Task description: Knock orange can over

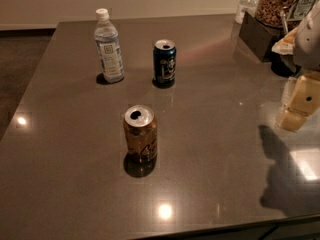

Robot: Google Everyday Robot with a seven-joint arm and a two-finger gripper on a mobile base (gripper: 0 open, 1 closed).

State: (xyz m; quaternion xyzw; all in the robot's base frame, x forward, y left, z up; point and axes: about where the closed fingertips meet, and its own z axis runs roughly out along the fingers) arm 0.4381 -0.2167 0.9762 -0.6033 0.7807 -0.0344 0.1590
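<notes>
Table (60, 194): dark, glossy top with ceiling-light reflections. The front edge is nearest the camera.
Orange can (140, 134): stands upright near the middle of the table, closer to the front than the other two containers, with open surface all round it. Not yet knocked over.
Gripper (299, 104): at the right edge of the view, above the table, well apart from the orange can and to its right. Open or closed: open.
Dark blue can (164, 63): upright, behind the orange can and slightly right of it.
Water bottle (108, 46): upright, capped, left of the dark blue can and about level with it.
Snack jar (275, 4): far right corner, by a dark box (257, 34).
Risk 1: a sweep that is too high skims over the silver top, and the orange can stays standing.
Risk 2: a low, slow push probably slides the orange can on the slick surface instead of tipping it.
Risk 3: a push directed away from the camera could send the orange can rolling into the dark blue can.
Risk 4: once toppled, the orange can may roll towards the front edge.
</notes>
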